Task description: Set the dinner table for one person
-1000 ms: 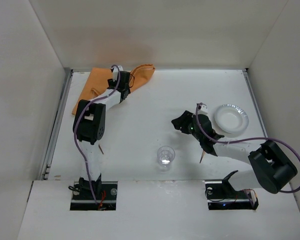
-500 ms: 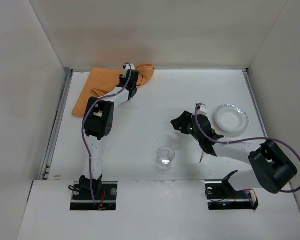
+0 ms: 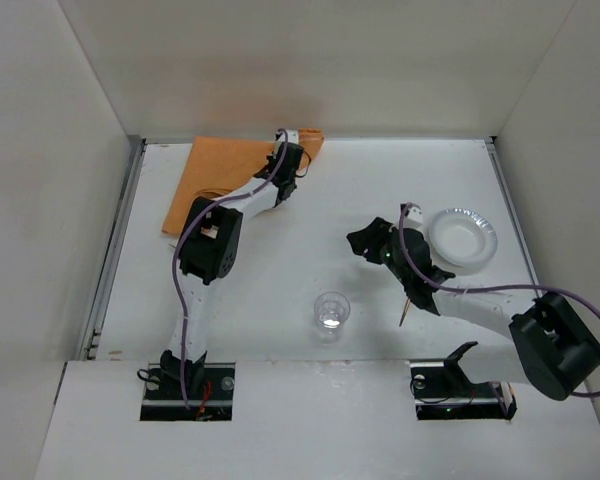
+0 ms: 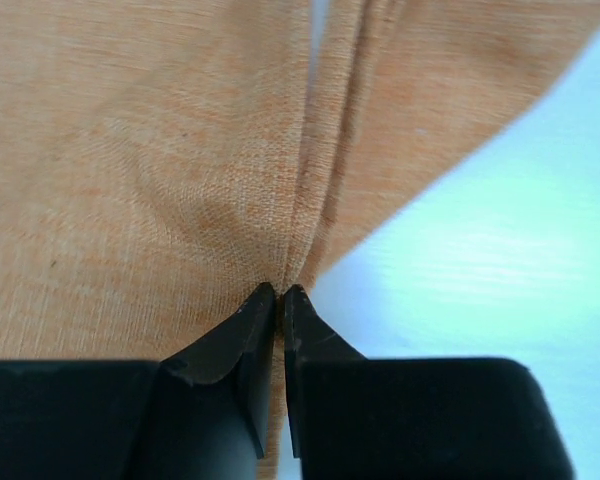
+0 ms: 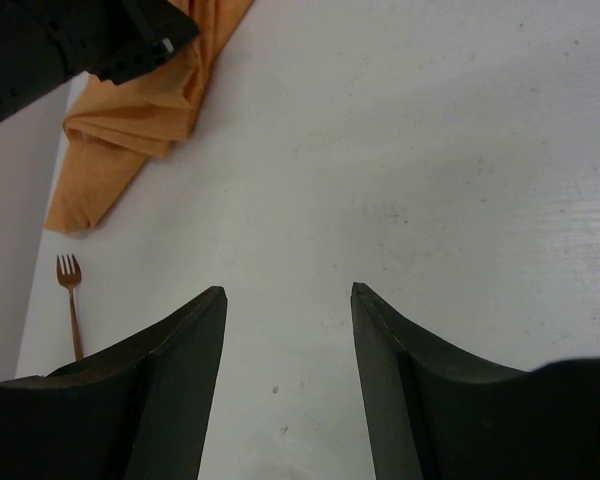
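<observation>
An orange cloth [image 3: 220,165] lies at the far left of the dinner table [image 3: 380,180]. My left gripper [image 3: 298,150] sits at the cloth's far right corner. In the left wrist view the left gripper [image 4: 280,290] is shut on a pinched fold of the orange cloth [image 4: 160,150]. My right gripper [image 3: 365,243] hovers mid-table, left of a white plate [image 3: 463,237]. Seen from the right wrist, the right gripper [image 5: 288,290] is open over bare tabletop with nothing between its fingers.
A clear glass [image 3: 331,310] stands near the front middle. A thin brown utensil [image 3: 408,312] lies under the right arm. The right wrist view shows a brown fork [image 5: 70,300] near the left edge, below the cloth [image 5: 130,130]. Walls enclose the table.
My left gripper moved right along the far edge and shut on the cloth, drawing its corner rightward so the cloth lies flatter. The right arm shifted slightly, still open.
</observation>
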